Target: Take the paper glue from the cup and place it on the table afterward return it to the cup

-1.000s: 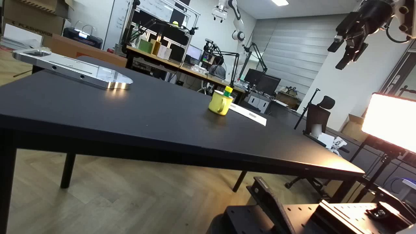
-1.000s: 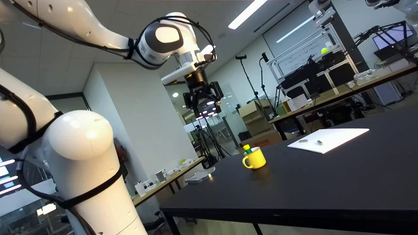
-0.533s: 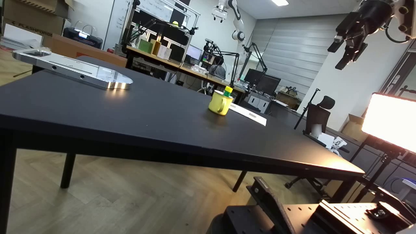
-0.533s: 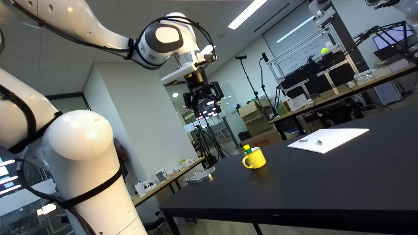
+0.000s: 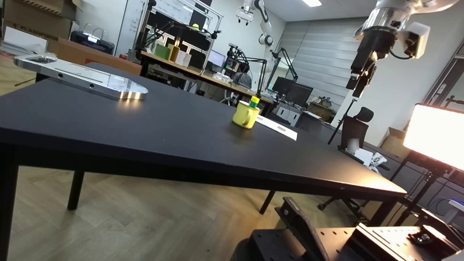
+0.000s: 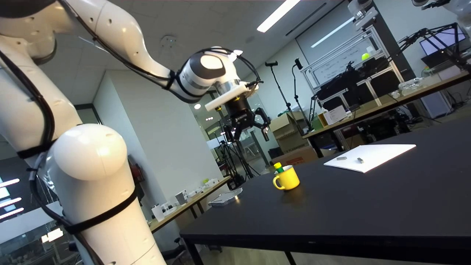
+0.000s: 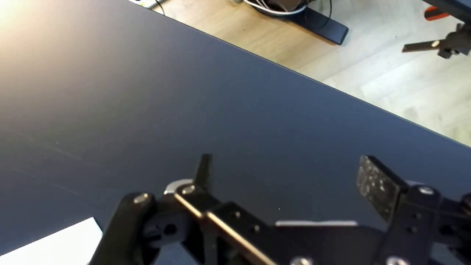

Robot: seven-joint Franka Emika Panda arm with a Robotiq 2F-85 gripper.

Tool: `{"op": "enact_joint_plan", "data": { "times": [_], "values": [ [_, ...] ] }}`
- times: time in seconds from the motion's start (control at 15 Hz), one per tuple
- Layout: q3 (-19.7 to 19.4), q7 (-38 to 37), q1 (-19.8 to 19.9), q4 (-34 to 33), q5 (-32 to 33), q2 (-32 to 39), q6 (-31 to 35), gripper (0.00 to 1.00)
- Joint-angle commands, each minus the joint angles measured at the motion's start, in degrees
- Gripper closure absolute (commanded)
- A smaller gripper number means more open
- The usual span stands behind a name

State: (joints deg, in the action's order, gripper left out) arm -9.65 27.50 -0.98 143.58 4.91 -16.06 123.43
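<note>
The glue (image 6: pixel 279 168) stands in the yellow cup (image 6: pixel 288 179) on the dark surface (image 6: pixel 368 209). In both exterior views only its yellow top and a little green show above the rim; the cup hides the rest, and because the views are slanted I cannot tell whether it leans. The tool (image 7: pixel 287 162) hangs over the surface, well apart from the cup, its fingers (image 7: pixel 377 187) spread wide with nothing between them. The wrist view cuts off its lower parts, and in an exterior view the fingers (image 5: pixel 359 89) nearly overlap, so the gap is hard to read there. The arm (image 6: pixel 117 33) runs out of view at several edges. Two grey pieces (image 6: pixel 360 161), too tiny to identify, lie on a white sheet (image 6: pixel 379 154). At the bottom of the wrist view a white corner (image 7: pixel 66 241) is cut off and partly covered by the tool. A lamp (image 5: pixel 436 136), cropped at the right edge of an exterior view, is lost in glare.
</note>
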Motion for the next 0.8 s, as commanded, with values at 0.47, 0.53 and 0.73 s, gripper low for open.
{"op": "enact_joint_plan", "data": {
  "times": [0.47,0.53,0.73],
  "values": [
    [9.28,-0.85,-0.16,-23.63,11.05,33.48,11.95,0.0],
    [9.8,-0.82,-0.2,-25.71,11.47,35.66,12.55,0.0],
    [11.15,-1.3,-0.4,-31.51,11.17,41.51,14.42,0.0]
  ]
}}
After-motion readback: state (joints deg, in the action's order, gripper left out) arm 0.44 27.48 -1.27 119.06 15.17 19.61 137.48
